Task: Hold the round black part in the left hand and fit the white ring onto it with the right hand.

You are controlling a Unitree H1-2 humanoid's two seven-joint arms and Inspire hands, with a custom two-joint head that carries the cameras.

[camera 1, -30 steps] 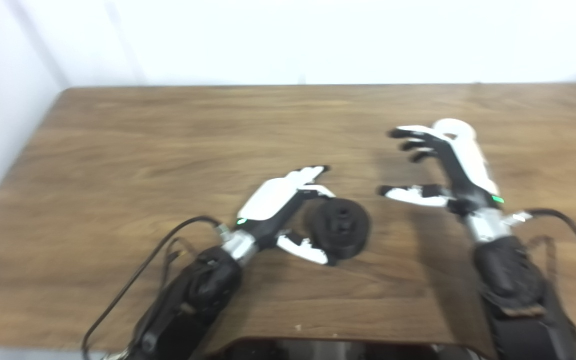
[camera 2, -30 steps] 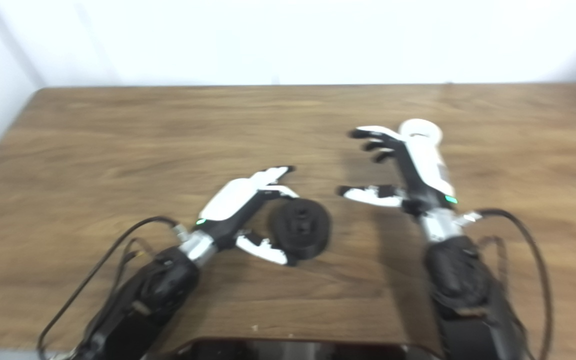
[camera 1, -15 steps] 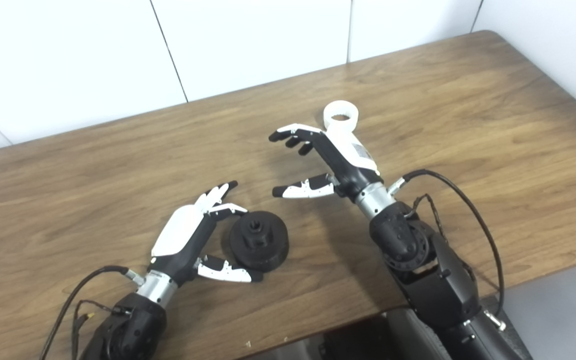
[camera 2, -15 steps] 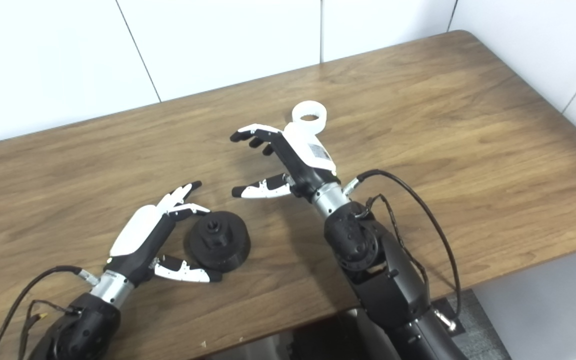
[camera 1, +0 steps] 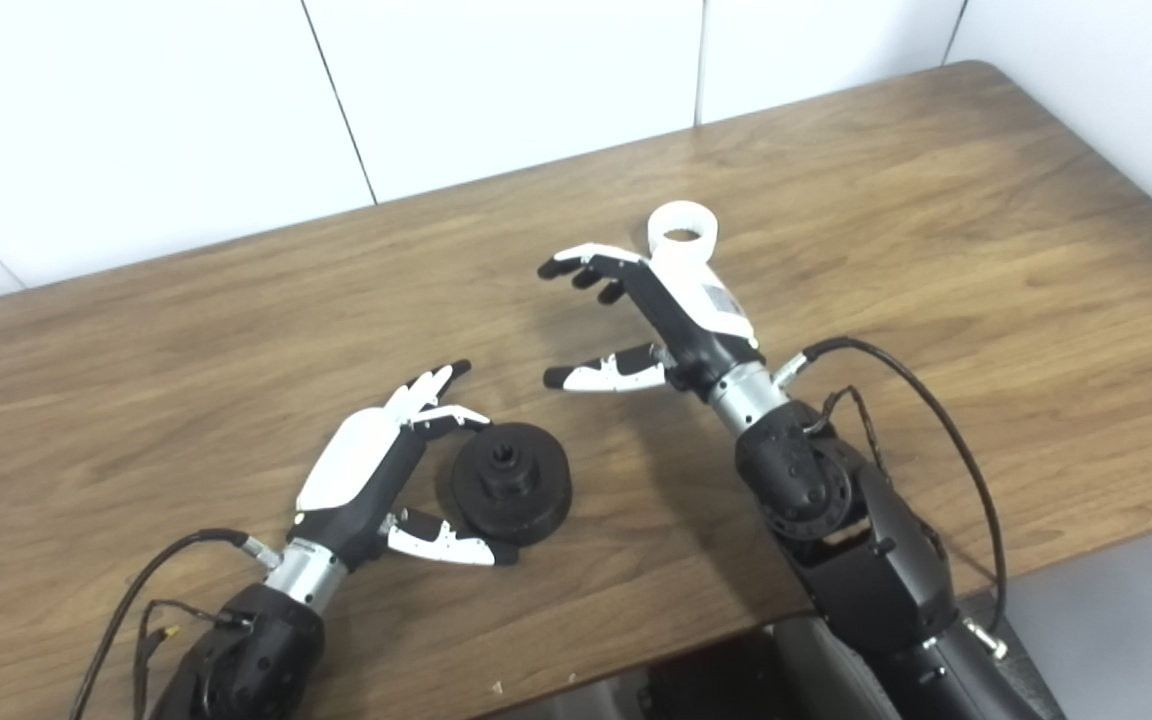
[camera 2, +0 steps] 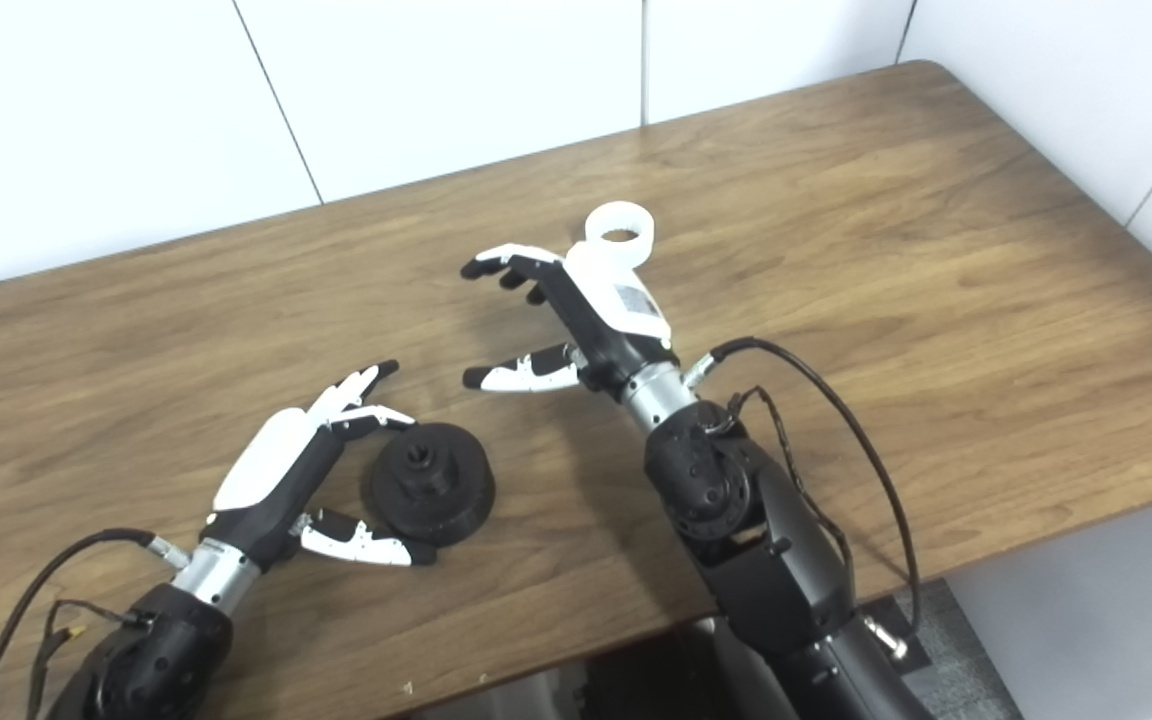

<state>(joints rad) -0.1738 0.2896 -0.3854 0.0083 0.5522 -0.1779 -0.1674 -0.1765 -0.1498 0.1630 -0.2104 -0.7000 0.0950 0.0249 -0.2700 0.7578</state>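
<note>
The round black part (camera 1: 513, 483) lies flat on the wooden table (camera 1: 186, 330), a small hub on its top. My left hand (camera 1: 376, 470) is open just left of it, fingers and thumb spread around its left side, not closed on it. The white ring (camera 1: 682, 226) lies flat on the table farther back. My right hand (camera 1: 641, 320) is open and empty, raised above the table just in front and left of the ring, its back partly covering the ring's near edge.
The table's right end (camera 1: 1116, 170) meets a white tiled wall (camera 1: 536, 80). Black cables (camera 1: 946, 440) trail from both wrists. The table's front edge (camera 1: 636, 660) runs close under my arms.
The camera swung between the oldest frames and now, shifting the whole picture. Since half a second ago my left hand and the black part sit slightly lower left; the right hand barely moved.
</note>
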